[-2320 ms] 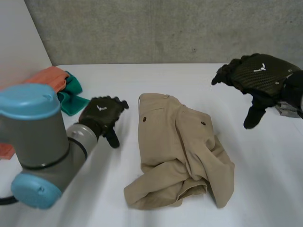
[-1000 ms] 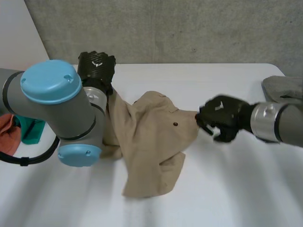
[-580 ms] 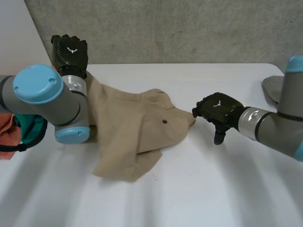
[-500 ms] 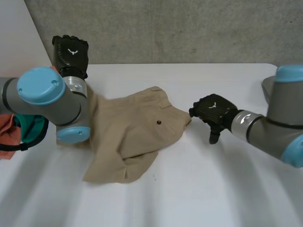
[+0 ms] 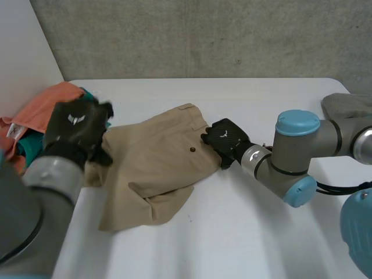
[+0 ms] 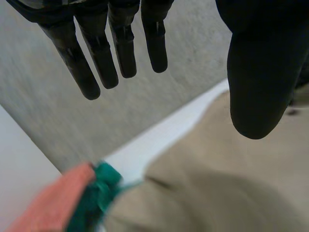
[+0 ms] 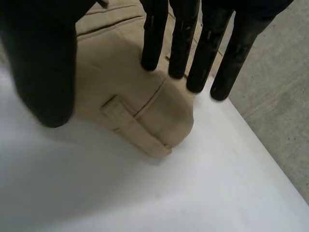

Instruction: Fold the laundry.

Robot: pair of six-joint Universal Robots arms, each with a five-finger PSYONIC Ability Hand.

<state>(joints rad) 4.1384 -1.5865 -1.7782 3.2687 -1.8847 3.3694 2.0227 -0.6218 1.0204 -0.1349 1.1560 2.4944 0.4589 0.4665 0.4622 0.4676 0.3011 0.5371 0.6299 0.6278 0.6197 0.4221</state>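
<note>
Our shorts (image 5: 154, 165) lie rumpled mid-table (image 5: 244, 232). Our right hand (image 7: 41, 63) hangs straight-fingered and empty over a waistband corner, and our left hand (image 6: 256, 72) is moving fast, high above the shorts' left end. We should pinch both waistband corners and draw the cloth flat before folding. Open room lies nearer us; the orange pile (image 5: 40, 113) crowds the left, grey cloth (image 5: 349, 107) the right.

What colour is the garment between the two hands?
Plain tan fabric garment, unpatterned; best in the head view.

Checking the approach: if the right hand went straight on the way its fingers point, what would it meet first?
Probably the tan shorts, their waistband corner right before the right hand and its straight fingers; depth is unclear.
</note>
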